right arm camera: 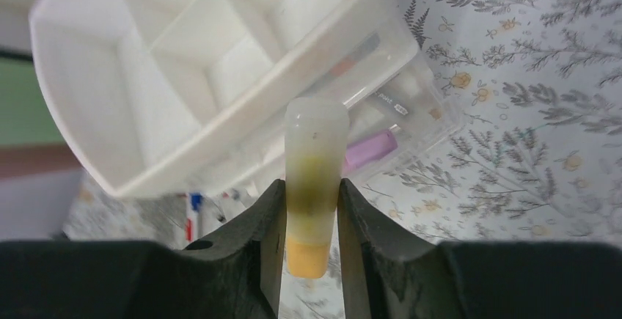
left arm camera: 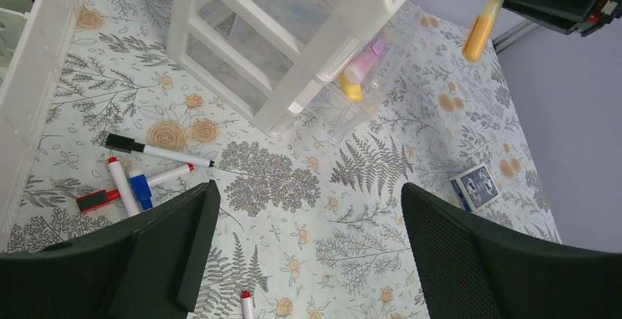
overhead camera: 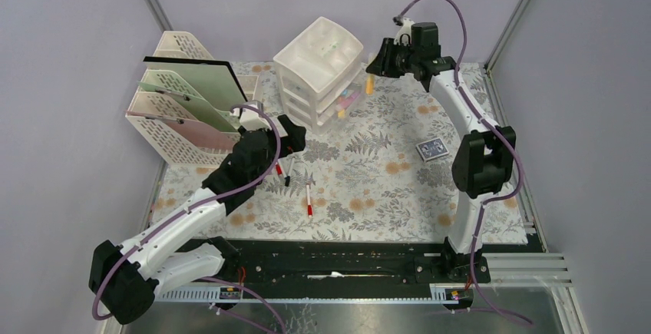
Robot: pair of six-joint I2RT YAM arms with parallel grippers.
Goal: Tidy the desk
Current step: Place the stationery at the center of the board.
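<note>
On desk (overhead camera: 368, 173): 1 card deck (overhead camera: 432, 150); R tool (right arm camera: 311, 196) clamps 1 yellow highlighter (right arm camera: 316, 136) (L tool (left arm camera: 308, 216) wide open).

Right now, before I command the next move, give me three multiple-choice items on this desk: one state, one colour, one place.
1. The left end effector is: A open and empty; B shut on a marker; C shut on a box.
2. The plastic highlighter pen clamped in the right end effector is mainly: A yellow-orange; B blue; C black.
3. The small blue card box lies: A in the left end effector; B in the right end effector; C on the fern-and-flower cloth desk.
Answers: A, its fingers stand wide apart with nothing between them; A, that colour shows between the fingers; C, it rests flat on the cloth.
</note>
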